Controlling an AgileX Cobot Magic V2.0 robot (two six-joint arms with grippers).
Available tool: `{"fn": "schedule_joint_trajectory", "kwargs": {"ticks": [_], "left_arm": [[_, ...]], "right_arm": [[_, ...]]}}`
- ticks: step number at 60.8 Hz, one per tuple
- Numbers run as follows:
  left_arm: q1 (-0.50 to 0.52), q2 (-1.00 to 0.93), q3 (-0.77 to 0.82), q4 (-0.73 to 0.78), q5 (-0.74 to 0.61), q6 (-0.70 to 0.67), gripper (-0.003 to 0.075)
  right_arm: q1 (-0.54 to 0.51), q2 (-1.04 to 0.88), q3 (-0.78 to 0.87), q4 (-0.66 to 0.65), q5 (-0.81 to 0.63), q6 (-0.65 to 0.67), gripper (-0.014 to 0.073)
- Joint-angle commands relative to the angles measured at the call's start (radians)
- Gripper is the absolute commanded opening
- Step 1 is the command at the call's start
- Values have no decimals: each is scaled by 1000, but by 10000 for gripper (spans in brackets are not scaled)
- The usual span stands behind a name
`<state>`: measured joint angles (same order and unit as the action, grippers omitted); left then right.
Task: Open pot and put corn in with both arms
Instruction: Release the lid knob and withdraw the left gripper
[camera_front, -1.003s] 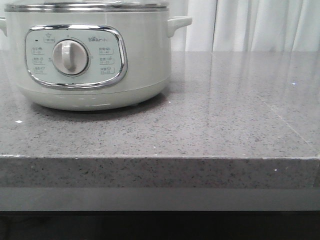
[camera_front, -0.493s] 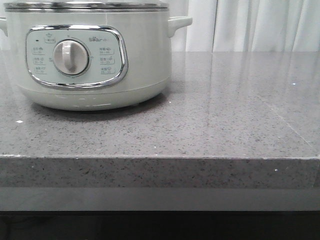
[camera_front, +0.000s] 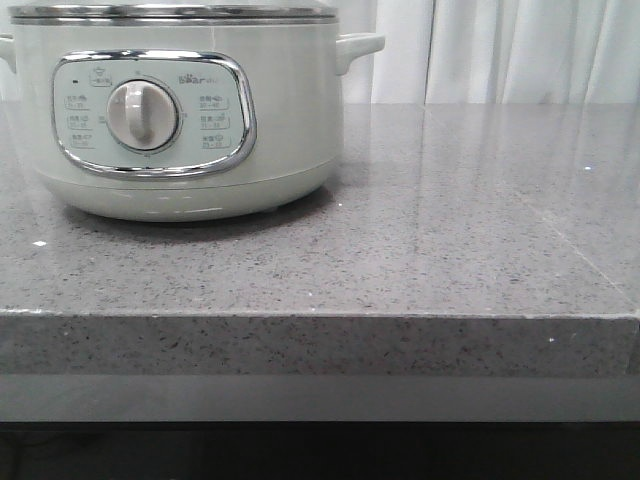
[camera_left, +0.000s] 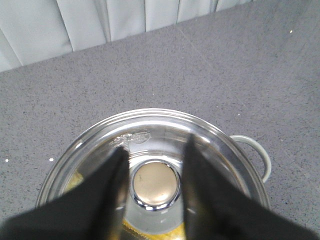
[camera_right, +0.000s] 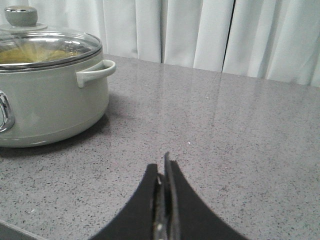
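The grey speckled surface (camera_front: 440, 240) carries the pale green pot (camera_front: 180, 120) at its left, glass lid (camera_left: 150, 135) on. Something yellow, likely the corn (camera_right: 30, 55), shows through the glass. The left end effector (camera_left: 152, 190) is above the lid knob (camera_left: 155, 184), spread. The right end effector (camera_right: 164, 200) hovers closed, empty.

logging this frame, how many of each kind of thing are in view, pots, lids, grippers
pot: 1
lid with knob: 1
grippers: 2 (left gripper open above the knob, right gripper shut)
total: 4
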<state>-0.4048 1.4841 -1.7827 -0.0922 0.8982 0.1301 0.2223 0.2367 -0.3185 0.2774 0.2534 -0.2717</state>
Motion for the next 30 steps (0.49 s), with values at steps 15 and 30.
{"fn": "schedule_joint_trajectory", "kwargs": {"ticks": [15,30], "left_arm": [[0,-223,240,-5,-220,8,-18],[0,-476,578,-5,-407,10,-18]], "right_arm": [[-7,8,-25,8,-90,-6,-69],[-7,8,-25,8,-90,-6,-69]]}}
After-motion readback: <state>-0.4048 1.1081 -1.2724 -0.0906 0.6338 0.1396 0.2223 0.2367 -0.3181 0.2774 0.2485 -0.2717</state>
